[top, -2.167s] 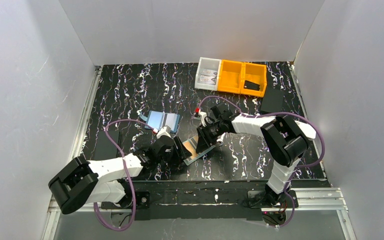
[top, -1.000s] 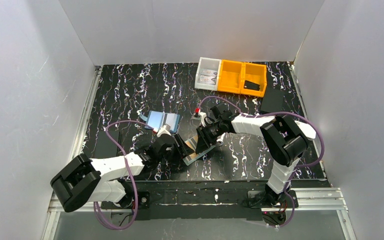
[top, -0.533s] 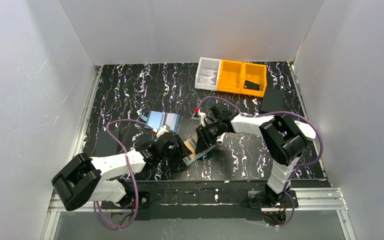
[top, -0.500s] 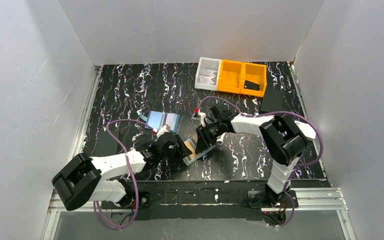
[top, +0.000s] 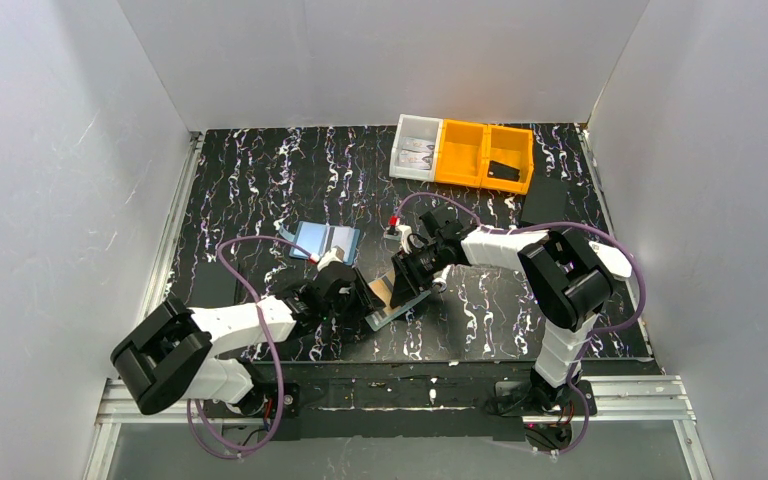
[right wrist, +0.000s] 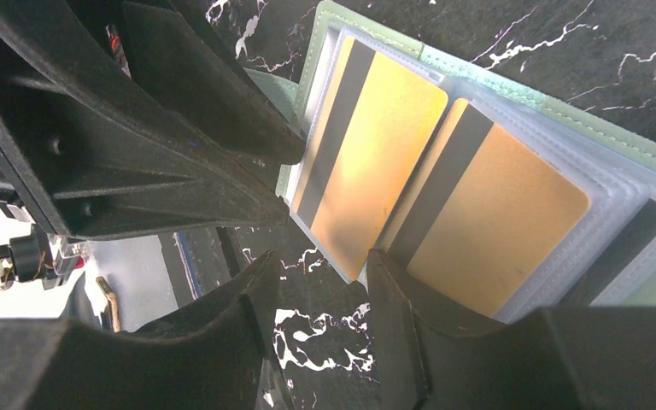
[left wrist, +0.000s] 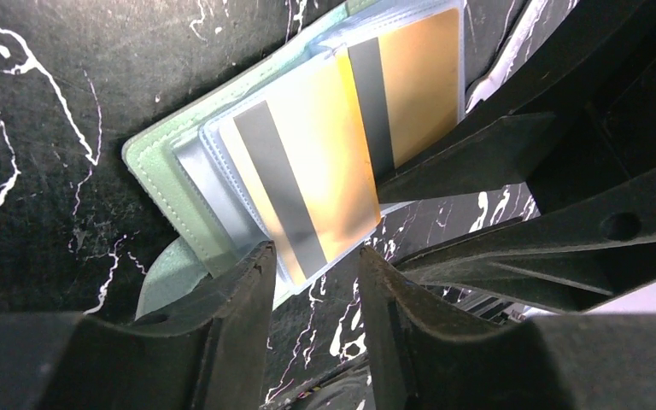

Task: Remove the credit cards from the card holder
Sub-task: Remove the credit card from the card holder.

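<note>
Now close the left gripper (left wrist: 316, 282) squarely on the orange card (left wrist: 307, 162) corner jutting between its half-spread jaws, then pull straight along the slot. Right gripper (right wrist: 325, 282): jaws apart at the tilted green card holder (left wrist: 149, 158) edge, grip impossible to judge. Slick marbled table (top: 260, 180) beneath; scant room between grippers, so draw back slowly.

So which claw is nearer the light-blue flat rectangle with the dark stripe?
Left. The left claw sits just in front of the light-blue flat rectangle; the right claw lies farther off to its right.
</note>
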